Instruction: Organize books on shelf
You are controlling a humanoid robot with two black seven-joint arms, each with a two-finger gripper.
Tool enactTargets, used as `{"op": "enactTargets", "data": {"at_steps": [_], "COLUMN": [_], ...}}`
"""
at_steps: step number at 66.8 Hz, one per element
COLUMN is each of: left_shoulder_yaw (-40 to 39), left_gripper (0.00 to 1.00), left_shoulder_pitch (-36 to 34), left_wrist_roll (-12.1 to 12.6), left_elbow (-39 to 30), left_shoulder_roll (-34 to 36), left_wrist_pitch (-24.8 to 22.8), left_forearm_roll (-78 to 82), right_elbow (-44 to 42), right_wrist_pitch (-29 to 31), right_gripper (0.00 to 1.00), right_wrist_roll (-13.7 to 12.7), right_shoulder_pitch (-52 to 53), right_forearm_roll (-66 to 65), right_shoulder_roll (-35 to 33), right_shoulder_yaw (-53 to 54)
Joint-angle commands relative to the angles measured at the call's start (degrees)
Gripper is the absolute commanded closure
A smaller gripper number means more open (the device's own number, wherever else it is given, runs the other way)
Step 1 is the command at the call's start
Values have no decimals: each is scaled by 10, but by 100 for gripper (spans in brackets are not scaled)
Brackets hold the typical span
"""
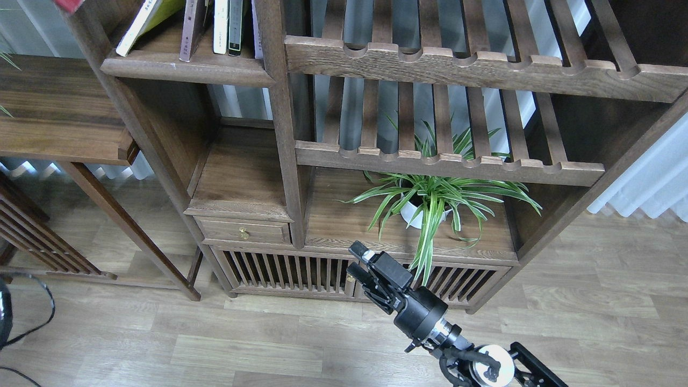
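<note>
Right gripper (355, 260) empty, fingers a narrow gap apart, low in front of the bookcase's potted plant (430, 201); well above-left of the plant, the books (185, 24) sit on the shelf (188, 67), yellow-green one leaning, maroon upright.

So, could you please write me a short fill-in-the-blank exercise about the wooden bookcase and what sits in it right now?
1. The yellow-green paperback on the flat dark-brown wooden shelf is ____ rather than upright.
2. The green-and-white striped potted plant stands in a ____ pot.
3. The small wooden drawer has a ____ knob.
4. The only black two-finger gripper in view belongs to the robot's ____ arm.

Missing words: leaning; white; brass; right
</note>
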Motion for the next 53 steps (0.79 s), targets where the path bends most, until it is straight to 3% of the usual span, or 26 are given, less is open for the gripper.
{"op": "enactTargets", "data": {"at_steps": [1,7,21,32,46,53], "left_shoulder_yaw": [25,39,97,169,243,250], "left_gripper": [100,100,100,100,100,100], "left_shoulder_pitch": [-40,-65,-106,-150,-158,-166], "left_wrist_roll": [-68,-107,-155,-228,-276,-288], "left_elbow": [41,66,97,161,184,199], "left_shoulder_roll": [0,1,4,4,2,2], "left_wrist_pitch": [0,0,0,0,0,0], "left_forearm_roll": [55,84,105,128,128,129], "right_elbow": [3,6,14,19,23,23], "right_wrist_pitch": [0,0,0,0,0,0], "right_gripper": [7,7,7,7,7,7], "right_wrist_roll": [0,-1,0,1,1,1], "right_shoulder_pitch": [2,2,2,2,1,1], "right_forearm_roll": [0,0,0,0,1,1], "right_shoulder_roll": [0,0,0,0,0,0], "right_shoulder_yaw": [-1,-2,2,2,7,8]}}
